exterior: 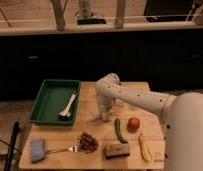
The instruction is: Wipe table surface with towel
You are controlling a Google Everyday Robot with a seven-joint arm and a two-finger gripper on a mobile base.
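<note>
The table surface (90,97) is a small top of pale wooden slats. My white arm reaches in from the lower right and bends down over the table's middle. The gripper (104,112) points down onto the wood, right of the green tray. A thin pale cloth edge, apparently the towel (96,119), pokes out at the gripper's lower left, pinched in the shut gripper and hanging from it.
A green tray (45,102) holding a white utensil (68,106) sits at the left. Along the front lie a blue folded pad (37,149), a fork (62,149), grapes (87,142), a brown bar (117,150), a green vegetable (118,130), a red fruit (134,123) and a banana (144,147).
</note>
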